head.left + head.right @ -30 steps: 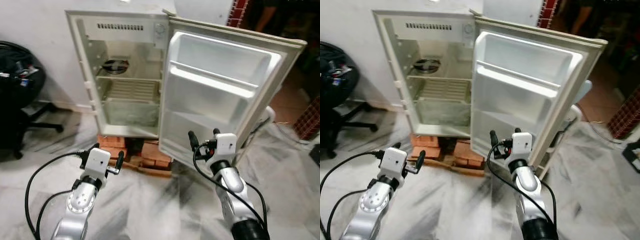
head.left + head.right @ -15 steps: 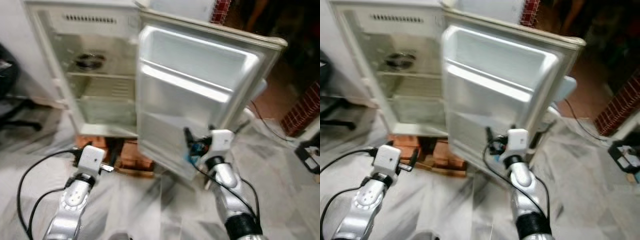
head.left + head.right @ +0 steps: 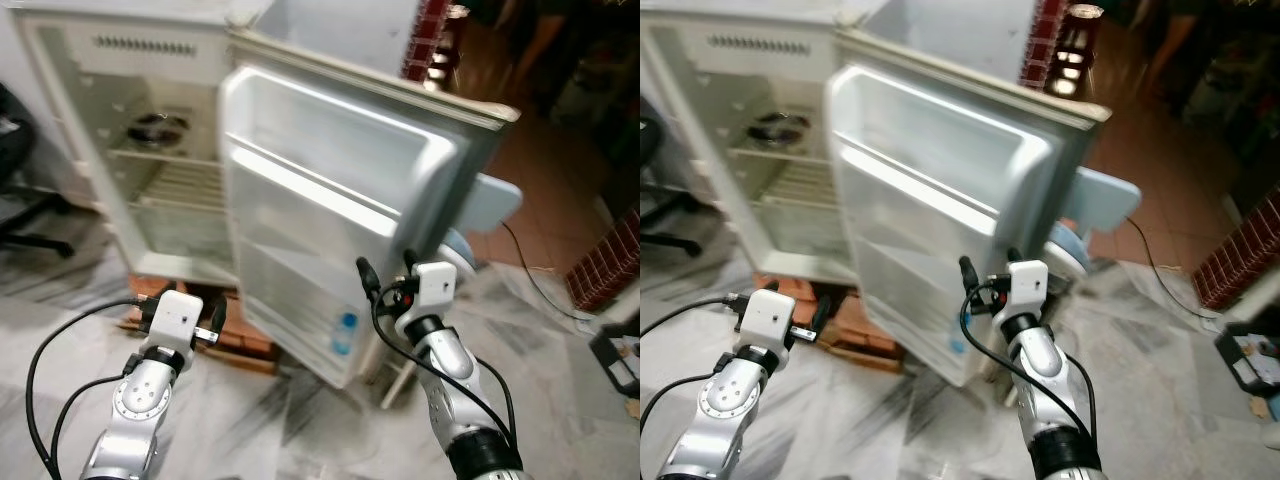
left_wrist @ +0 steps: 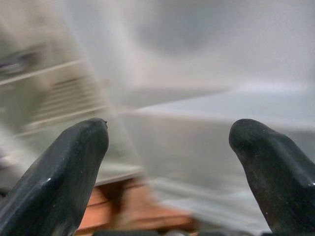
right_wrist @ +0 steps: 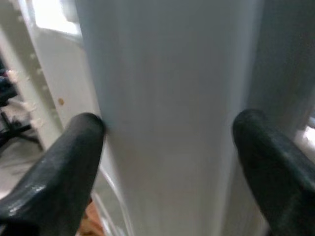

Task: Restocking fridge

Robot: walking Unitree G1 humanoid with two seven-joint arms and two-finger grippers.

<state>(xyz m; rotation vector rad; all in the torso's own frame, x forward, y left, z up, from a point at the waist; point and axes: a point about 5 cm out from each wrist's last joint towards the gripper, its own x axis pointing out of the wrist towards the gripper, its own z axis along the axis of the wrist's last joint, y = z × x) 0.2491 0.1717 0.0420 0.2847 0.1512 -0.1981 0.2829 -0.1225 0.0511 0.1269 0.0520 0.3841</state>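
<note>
A small white fridge (image 3: 75, 120) stands open on red bricks (image 3: 245, 338). Its door (image 3: 330, 190) swings out toward me, a bottle in its lower shelf. A dark round dish (image 3: 155, 126) sits on the upper wire shelf. My left gripper (image 3: 182, 308) is held low before the bricks, open and empty. In the left wrist view its fingers (image 4: 74, 162) point at the blurred fridge interior. My right gripper (image 3: 387, 270) is open, close to the lower door near its free edge. In the right wrist view the fingers (image 5: 64, 162) stand either side of a white door panel (image 5: 167, 98).
A black office chair (image 3: 15, 190) is at the left. A pale blue and white object (image 3: 478, 208) stands behind the door. A cable (image 3: 530, 275) trails over the floor. A black case (image 3: 618, 362) lies at the right. A person (image 3: 545, 35) stands at the back right.
The whole picture has slid left and the door looms closer, so the camera has turned right and advanced. Both grippers stay open and empty, the right one still near the door.
</note>
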